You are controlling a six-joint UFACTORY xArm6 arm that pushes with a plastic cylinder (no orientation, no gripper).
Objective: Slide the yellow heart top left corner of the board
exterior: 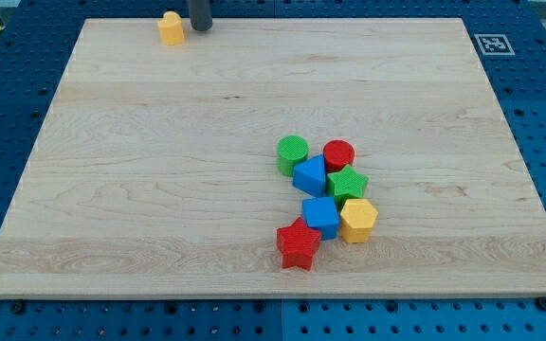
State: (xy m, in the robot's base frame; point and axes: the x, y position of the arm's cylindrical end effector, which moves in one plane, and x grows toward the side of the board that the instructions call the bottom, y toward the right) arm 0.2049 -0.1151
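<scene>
The yellow heart (171,28) sits near the view's top edge of the wooden board (159,189), left of the middle and some way right of the board's top left corner. My tip (200,26) stands just to the right of the heart, with a small gap between them. The rod runs up out of the view's top.
A cluster of blocks lies right of the board's centre: a green cylinder (292,153), a red cylinder (338,154), a blue triangle (310,176), a green star (347,182), a blue cube (320,216), a yellow hexagon (357,220), a red star (298,245). A marker tag (493,44) sits at the top right.
</scene>
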